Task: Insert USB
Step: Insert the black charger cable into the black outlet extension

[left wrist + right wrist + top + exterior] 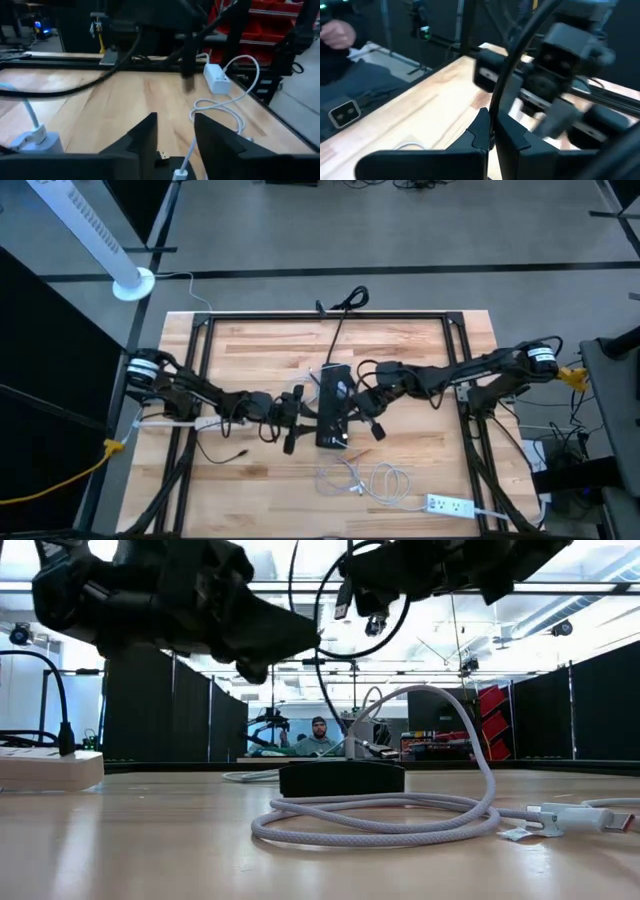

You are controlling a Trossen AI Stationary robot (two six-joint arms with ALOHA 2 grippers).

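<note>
Left jaws [172,137] parted, empty, low over the pale wood-plank desk [250,490]. Right jaws [492,131] pinch a smooth black cable [512,65], beside the flat black box-shaped hub [333,406] mid-desk. White braided USB cable [375,478] lies coiled in loose loops near the hub.

The high view looks straight down on the whole wooden table [260,350], the low view looks level across it at table-top height into the room, and each wrist view looks forward past its own fingers (close range), all sharing the white cable [400,825].
</note>
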